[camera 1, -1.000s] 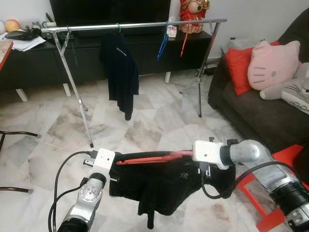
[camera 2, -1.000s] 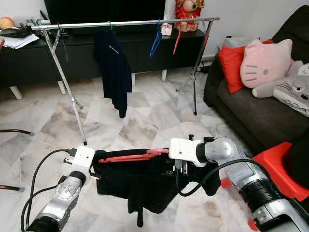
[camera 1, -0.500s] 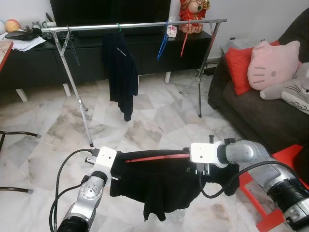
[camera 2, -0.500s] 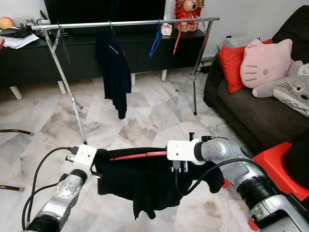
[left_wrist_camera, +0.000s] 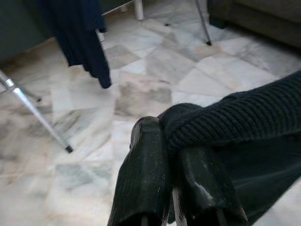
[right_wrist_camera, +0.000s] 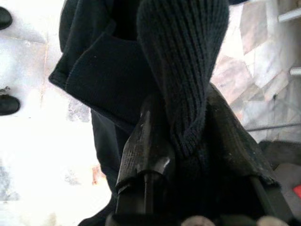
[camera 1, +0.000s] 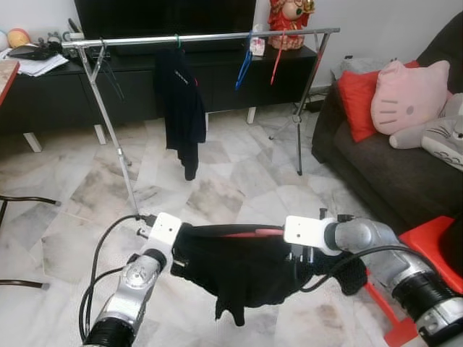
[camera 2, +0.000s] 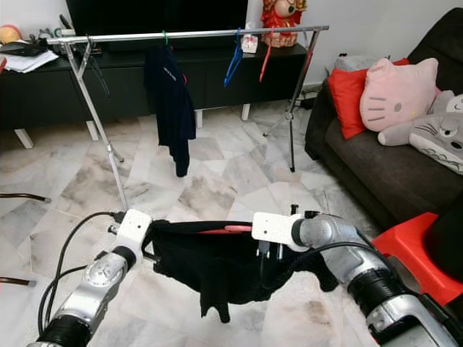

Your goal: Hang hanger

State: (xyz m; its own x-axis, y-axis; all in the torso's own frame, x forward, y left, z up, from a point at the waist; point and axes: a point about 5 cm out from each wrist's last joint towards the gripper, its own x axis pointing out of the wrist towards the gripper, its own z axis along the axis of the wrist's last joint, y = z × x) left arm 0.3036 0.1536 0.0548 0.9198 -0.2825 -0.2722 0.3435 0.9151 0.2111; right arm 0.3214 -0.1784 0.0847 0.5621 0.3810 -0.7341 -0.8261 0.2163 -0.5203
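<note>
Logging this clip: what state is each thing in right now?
Left end effector: shut on garment.
Right end effector: shut on garment.
Garment: draped on red hanger, held off the floor.
Rail: upright, carrying a dark top and three bare hangers.

Ribbed knit garment point(camera 1: 246, 267), seemingly plastic red hanger point(camera 1: 249, 233), glossy marble floor point(camera 1: 217, 181)

Hanger point(camera 1: 246, 232): red, held roughly level above the floor, mostly covered by a black garment point(camera 1: 242, 269) draped over it; garment hangs below in folds, ribbed knit edges at both ends; one narrow strip dangles lowest.
</note>
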